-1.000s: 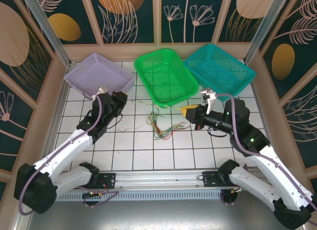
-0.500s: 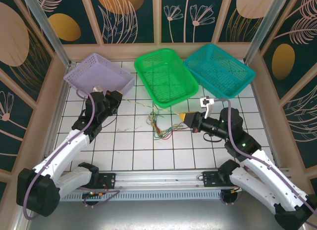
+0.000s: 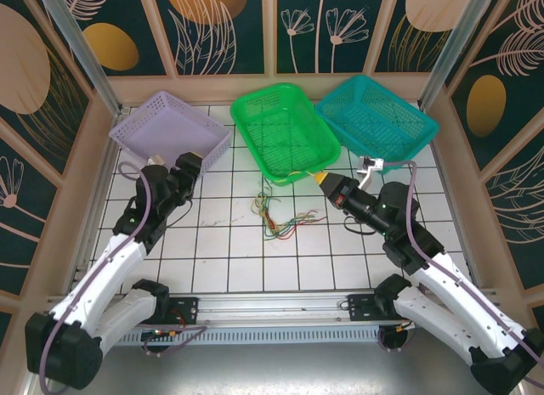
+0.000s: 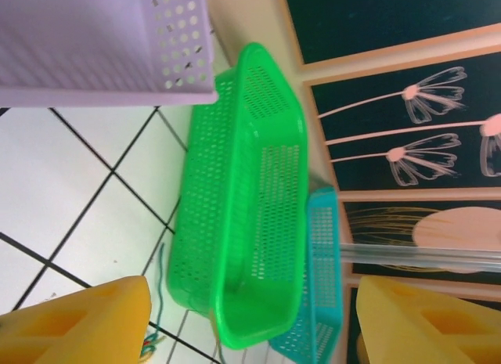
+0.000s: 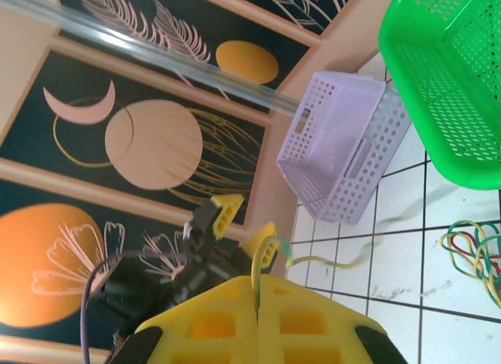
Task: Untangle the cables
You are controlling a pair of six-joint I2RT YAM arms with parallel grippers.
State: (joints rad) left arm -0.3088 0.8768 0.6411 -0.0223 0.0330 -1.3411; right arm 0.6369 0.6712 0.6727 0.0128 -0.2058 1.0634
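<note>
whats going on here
Two robot arms are working on a tangle of cables. The right gripper has its jaws shut on a thin yellow cable, held up near the green basket. The multicoloured cable bundle lies on the tiled table. The left gripper is open and holds nothing, near the lilac basket.

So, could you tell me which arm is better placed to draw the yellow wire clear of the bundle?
Right, most likely. The right gripper is shut on the yellow wire beside the green basket, close to the bundle. The left gripper is open and empty by the lilac basket, farther off.
</note>
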